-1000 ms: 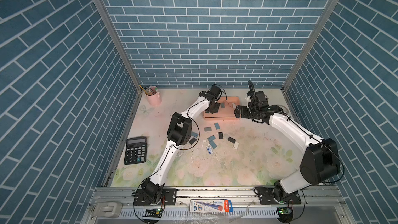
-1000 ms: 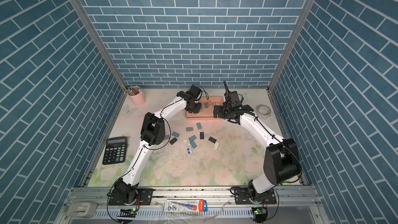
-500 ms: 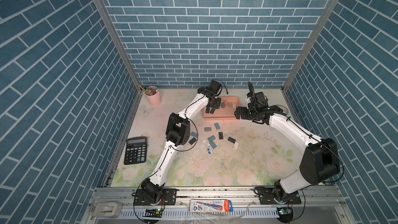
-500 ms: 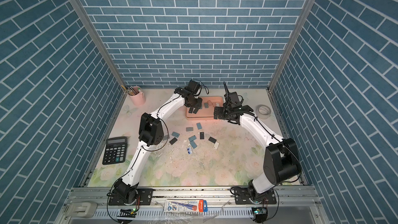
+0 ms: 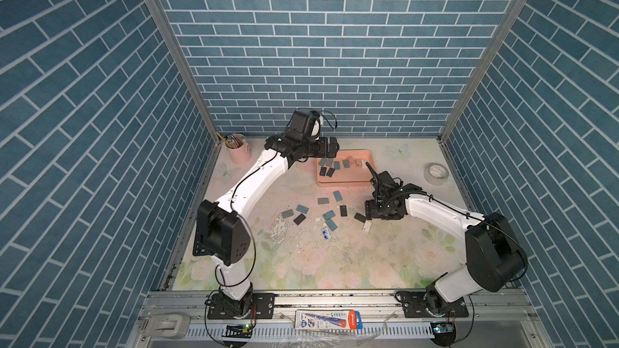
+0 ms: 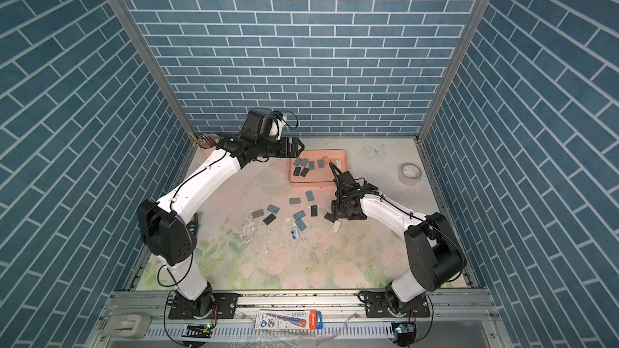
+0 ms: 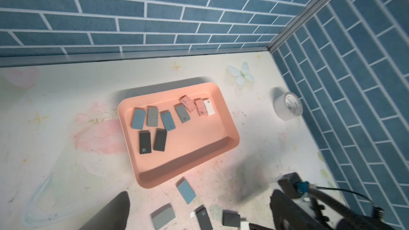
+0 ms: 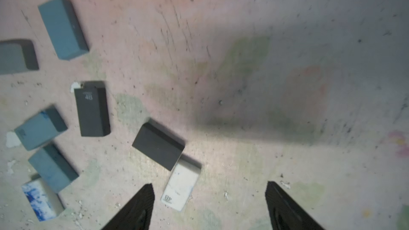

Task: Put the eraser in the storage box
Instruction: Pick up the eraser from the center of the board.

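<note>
The white eraser (image 8: 180, 186) is not in yet. It lies flat on the floral mat (image 5: 335, 262), near the middle of the table and a shade towards three o'clock, taking the far wall as twelve. One corner touches a dark eraser (image 8: 158, 149) lying at its eleven o'clock.

The right gripper (image 8: 209, 184) hangs right over that pair, fingers pointing down, jaws apart and gripping nothing. The white eraser sits in the gap, just beside one finger (image 8: 137, 213) and well clear of the other.

At roughly twelve o'clock from there, near the back wall, sits the storage box (image 5: 345, 185), flat on the mat. Nine boxed erasers (image 7: 145, 142) lie across its floor: blue, grey and black ones towards nine o'clock, two pink ones and a white one towards three. The near strip of its floor is bare.

The left gripper (image 6: 296, 147) hovers high up by the box's near corner on the nine o'clock side. It looks wide open with nothing in it: the left wrist view shows both fingers, wide apart.

At nine o'clock from the right gripper, loose erasers (image 5: 302, 209) in blue, grey and black are scattered over the table's centre among pale crumbs. A pink pencil cup (image 5: 238, 150) stands in the corner at eleven o'clock. A roll of tape (image 5: 436, 173) lies by the wall at two.
</note>
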Robot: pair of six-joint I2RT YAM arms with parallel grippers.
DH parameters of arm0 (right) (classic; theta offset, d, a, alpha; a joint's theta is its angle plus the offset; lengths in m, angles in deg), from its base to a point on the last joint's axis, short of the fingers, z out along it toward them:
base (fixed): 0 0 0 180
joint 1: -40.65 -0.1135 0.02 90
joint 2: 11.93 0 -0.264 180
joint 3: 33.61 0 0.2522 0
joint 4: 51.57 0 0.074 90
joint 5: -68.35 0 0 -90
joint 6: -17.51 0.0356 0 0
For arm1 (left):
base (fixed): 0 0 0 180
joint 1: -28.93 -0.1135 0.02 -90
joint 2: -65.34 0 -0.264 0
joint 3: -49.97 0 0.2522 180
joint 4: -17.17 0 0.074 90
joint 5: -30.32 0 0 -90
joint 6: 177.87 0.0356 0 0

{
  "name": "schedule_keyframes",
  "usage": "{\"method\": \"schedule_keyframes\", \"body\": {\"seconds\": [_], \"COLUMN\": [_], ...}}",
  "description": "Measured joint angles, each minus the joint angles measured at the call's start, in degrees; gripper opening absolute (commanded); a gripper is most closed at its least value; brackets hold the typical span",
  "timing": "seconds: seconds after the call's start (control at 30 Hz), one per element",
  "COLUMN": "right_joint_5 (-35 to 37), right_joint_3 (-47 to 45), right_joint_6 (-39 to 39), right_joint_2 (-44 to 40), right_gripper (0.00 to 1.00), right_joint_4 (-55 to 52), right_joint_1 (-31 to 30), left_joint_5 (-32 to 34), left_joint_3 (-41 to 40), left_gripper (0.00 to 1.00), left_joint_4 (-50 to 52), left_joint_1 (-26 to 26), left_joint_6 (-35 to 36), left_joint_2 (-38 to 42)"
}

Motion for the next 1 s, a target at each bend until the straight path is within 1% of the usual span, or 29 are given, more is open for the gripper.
{"method": "schedule_keyframes", "body": {"seconds": [0.13, 0.23, 0.3, 0.33, 0.47, 0.53, 0.6, 0.73, 0.8, 0.9, 1.0], "right_joint_5": [0.8, 1.2, 1.6, 1.8, 2.6, 3.2, 3.7, 4.7, 5.2, 6.1, 7.2], "right_joint_3": [-0.1, -0.1, 0.0, 0.0, 0.2, 1.0, 1.9, 2.2, 2.7, 4.4, 10.5], "right_joint_6": [3.3, 5.1, 6.3, 6.8, 8.5, 8.9, 9.6, 10.0, 10.1, 9.6, 7.6], "right_joint_2": [2.0, 4.8, 6.4, 7.1, 8.5, 9.2, 10.0, 10.3, 10.2, 9.6, 8.2], "right_gripper": [0.73, 0.64, 0.59, 0.54, 0.46, 0.38, 0.34, 0.21, 0.19, 0.19, 0.19], "right_joint_4": [0.2, 0.2, 0.2, 0.2, 0.2, 0.1, 0.1, -0.1, -0.8, -3.9, -9.0], "right_joint_1": [-3.2, -4.7, -5.4, -5.8, -7.1, -7.6, -8.0, -8.6, -8.7, -8.7, -8.3], "left_joint_5": [-3.8, -5.2, -5.9, -6.3, -7.3, -7.6, -7.8, -7.8, -7.8, -8.0, -8.3], "left_joint_3": [-14.1, -23.2, -26.7, -28.0, -30.1, -30.5, -30.5, -30.5, -30.5, -30.5, -30.3], "left_gripper": [1.00, 1.00, 1.00, 0.99, 1.00, 0.99, 1.00, 1.00, 1.00, 1.00, 1.00], "left_joint_4": [-5.8, -9.8, -11.0, -11.7, -13.9, -14.8, -15.6, -16.5, -16.8, -16.9, -16.9], "left_joint_1": [-0.2, -0.5, -0.5, -0.5, -0.5, -0.6, -0.6, -0.6, -0.7, -0.9, -1.1], "left_joint_6": [-3.0, -5.1, -6.0, -6.5, -7.5, -7.8, -8.0, -8.2, -8.4, -8.5, -8.8], "left_joint_2": [8.0, 12.5, 14.2, 14.8, 15.6, 15.8, 15.9, 15.9, 15.9, 15.9, 15.8]}}
